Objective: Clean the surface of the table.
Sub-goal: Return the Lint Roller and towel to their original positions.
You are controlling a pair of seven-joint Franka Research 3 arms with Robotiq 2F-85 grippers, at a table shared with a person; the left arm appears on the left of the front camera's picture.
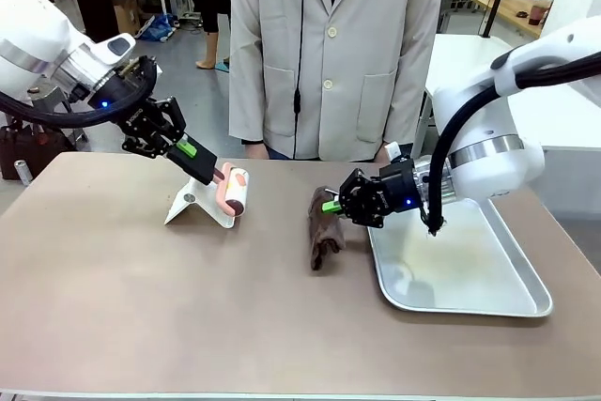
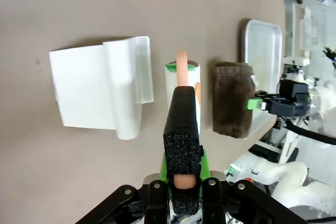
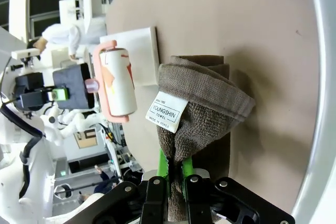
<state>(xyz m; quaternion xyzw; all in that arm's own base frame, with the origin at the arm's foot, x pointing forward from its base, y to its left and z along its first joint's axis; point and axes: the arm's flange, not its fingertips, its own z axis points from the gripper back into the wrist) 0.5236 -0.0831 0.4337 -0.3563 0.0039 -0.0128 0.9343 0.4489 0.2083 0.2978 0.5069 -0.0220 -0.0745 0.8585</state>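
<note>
The left claw (image 1: 218, 178) is pinched on the pink handle (image 2: 181, 66) of a lint roller (image 1: 236, 191), whose white drum hangs just past the fingertips, lifted a little above the surface (image 1: 141, 298). In the left wrist view the handle's black grip (image 2: 182, 129) runs straight up the middle, squeezed between the green pads, and the roller's drum (image 2: 173, 93) sits directly ahead of it. Just beside the drum, on one side, sits a white folded stand (image 2: 100, 90) propped like a tent on the taupe top; on the other side stands the brown towel (image 2: 232, 98).

The right claw (image 1: 331, 205) is pressed together on that towel (image 1: 324, 227), gripping its upper edge so the cloth droops from the fingertips down to the surface and bunches there. In the right wrist view the green pads (image 3: 164, 169) clamp the towel's gathered fabric, and a white label (image 3: 166, 111) reading "YOUNGSHIN TOWEL" faces the camera just ahead of them. Beyond the towel, the lint roller (image 3: 118, 85) and the left claw (image 3: 86, 85) face it from close by.

Behind and below the right claw sits a silver metal tray (image 1: 488, 293), its near rim just beside the towel. A person in a pale coat (image 1: 333, 44) stands at the far edge of the surface
</note>
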